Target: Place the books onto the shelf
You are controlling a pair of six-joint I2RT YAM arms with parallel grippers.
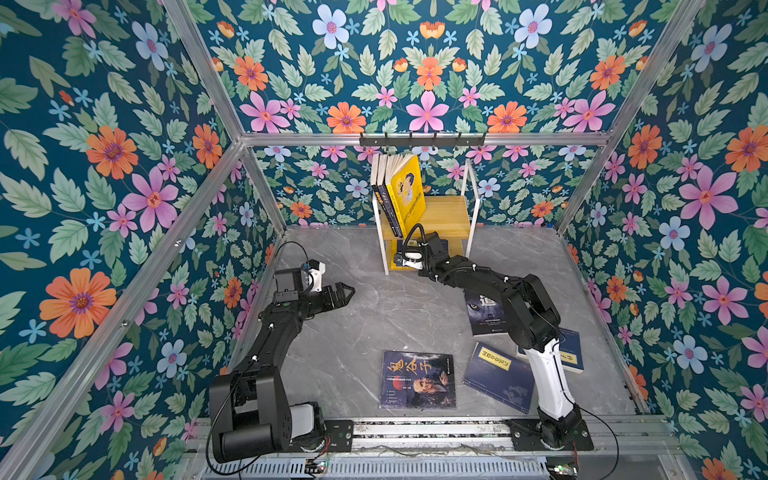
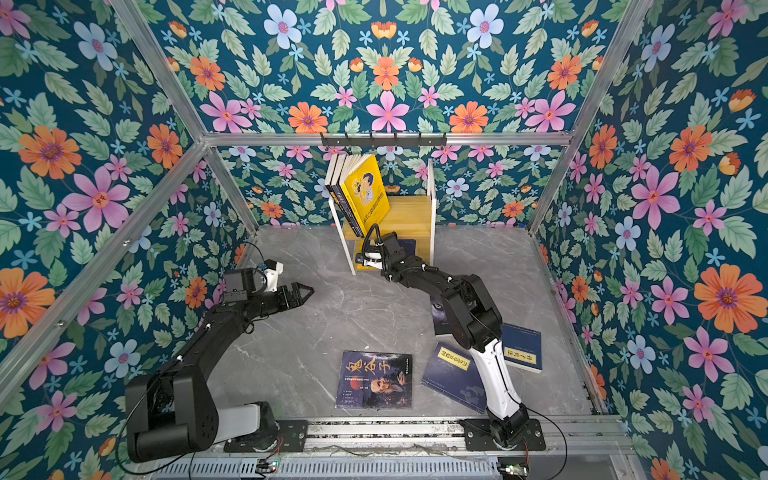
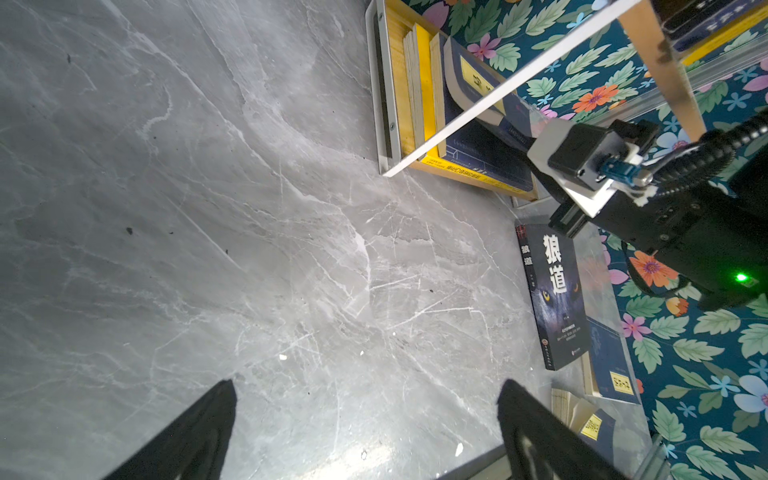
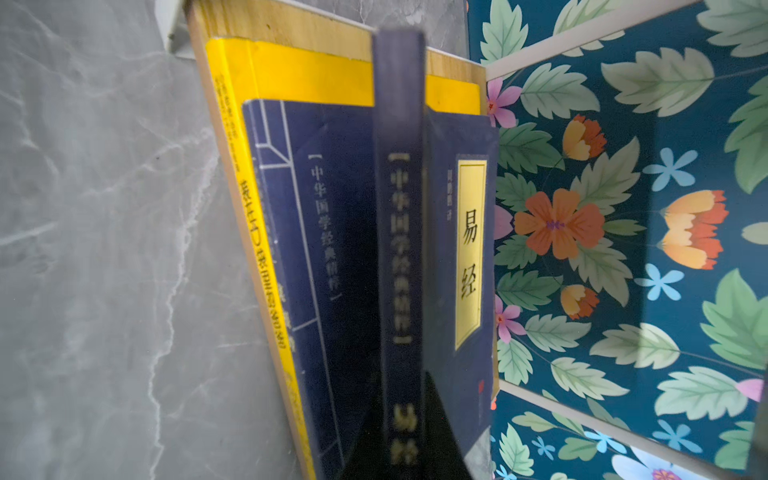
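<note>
My right fingers (image 4: 440,428) are clamped on the spine of a navy paperback (image 4: 401,208), inside the lower tier of the shelf (image 1: 451,212). The spine reads 中华国学经典精粹 with 易经 at the end, and the yellow cover label says 易经 too. It's tilted over two books lying flat on the lower board: a second navy book (image 4: 324,232) with the same 中华国学经典精粹 line, and a bright yellow book (image 4: 311,79) under it (its spine text is too blurry for me).

My left fingers (image 3: 536,440) are spread wide above the bare desk (image 1: 374,324), holding nothing.

On the upper tier a few books lean together, with a yellow cartoon-cover book (image 1: 409,187) in front.

Lying on the desk are the wolf-eye book (image 3: 552,291) titled 狼道, the old-man-face book (image 1: 417,380) reading 鬼谷子, a navy labelled book (image 1: 498,376) and a far navy book (image 1: 571,353) partly under my right arm. I can't read their labels.
</note>
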